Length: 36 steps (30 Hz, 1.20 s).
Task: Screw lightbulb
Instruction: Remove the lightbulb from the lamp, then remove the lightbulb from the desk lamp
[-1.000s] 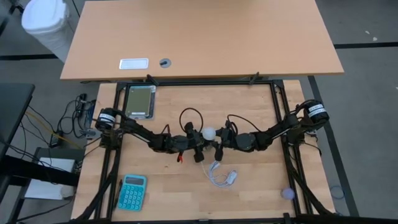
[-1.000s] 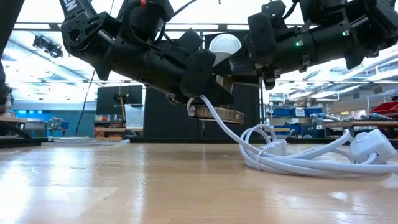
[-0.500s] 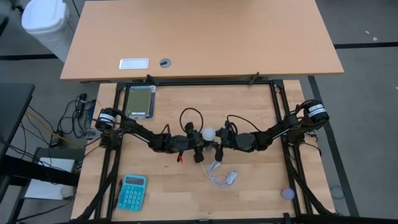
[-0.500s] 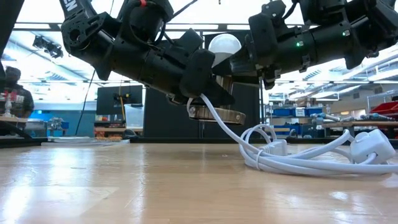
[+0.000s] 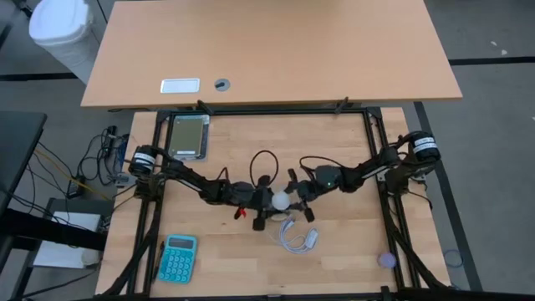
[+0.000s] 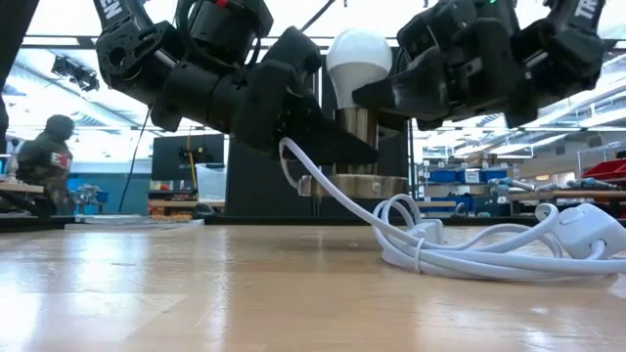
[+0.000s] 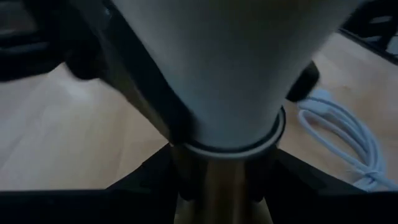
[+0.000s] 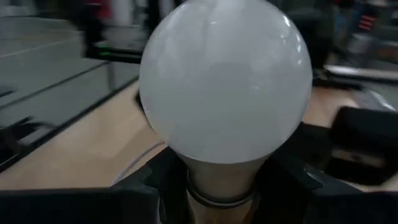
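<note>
High view: right hand clamps lightbulb, left its socket; cord, calculator nearby.

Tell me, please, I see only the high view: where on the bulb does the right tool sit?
Observer: In the right wrist view the right tool is closed on the neck of the bulb, just under the globe.
Operator: And the left tool, does it touch the bulb too?
Observer: No. The left wrist view shows the left tool clamped on the metal collar of the socket, below the bulb's neck.
</note>
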Each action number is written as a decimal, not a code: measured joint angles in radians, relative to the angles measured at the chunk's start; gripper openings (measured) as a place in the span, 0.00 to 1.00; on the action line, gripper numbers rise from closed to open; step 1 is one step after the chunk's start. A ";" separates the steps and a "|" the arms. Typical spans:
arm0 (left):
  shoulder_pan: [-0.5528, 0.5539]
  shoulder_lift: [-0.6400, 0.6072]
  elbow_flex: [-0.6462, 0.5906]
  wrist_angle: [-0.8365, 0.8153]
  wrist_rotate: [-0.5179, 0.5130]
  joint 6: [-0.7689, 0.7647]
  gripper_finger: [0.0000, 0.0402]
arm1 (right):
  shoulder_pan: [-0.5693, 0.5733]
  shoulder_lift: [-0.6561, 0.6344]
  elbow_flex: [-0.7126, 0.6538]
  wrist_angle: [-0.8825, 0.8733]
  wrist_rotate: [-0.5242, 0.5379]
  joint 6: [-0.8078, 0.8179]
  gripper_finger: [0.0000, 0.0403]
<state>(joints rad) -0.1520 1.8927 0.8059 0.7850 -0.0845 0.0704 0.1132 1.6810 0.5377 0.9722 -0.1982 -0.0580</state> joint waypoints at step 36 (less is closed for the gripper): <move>-0.003 -0.003 0.003 0.042 0.013 -0.022 0.47 | 0.194 -0.165 -0.004 -0.237 0.566 0.178 0.82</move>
<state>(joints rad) -0.1547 1.8896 0.8093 0.8272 -0.0714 0.0480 0.3072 1.5159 0.5335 0.7351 0.3679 0.1203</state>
